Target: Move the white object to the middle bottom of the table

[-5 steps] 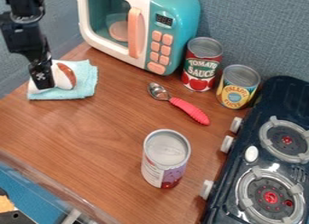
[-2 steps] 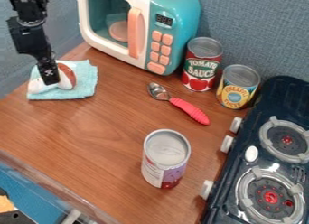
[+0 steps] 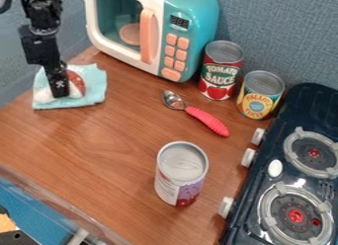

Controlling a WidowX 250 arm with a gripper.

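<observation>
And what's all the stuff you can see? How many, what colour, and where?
White thing: one, white with reddish-brown, on cloth
Cloth: one, light blue, table's far left
Microwave: one, teal, white and peach, at back
Red can: one, beside microwave
Yellow can: one, by stove
Purple-white can: one, near middle front
Spoon: one, silver and pinkish-red, mid-table
Stove: one, dark blue, right side
Table: one, brown, underneath
Wall: blue-grey, behind
Arm: one, black, top left
End effector: one, black, at white thing
</observation>
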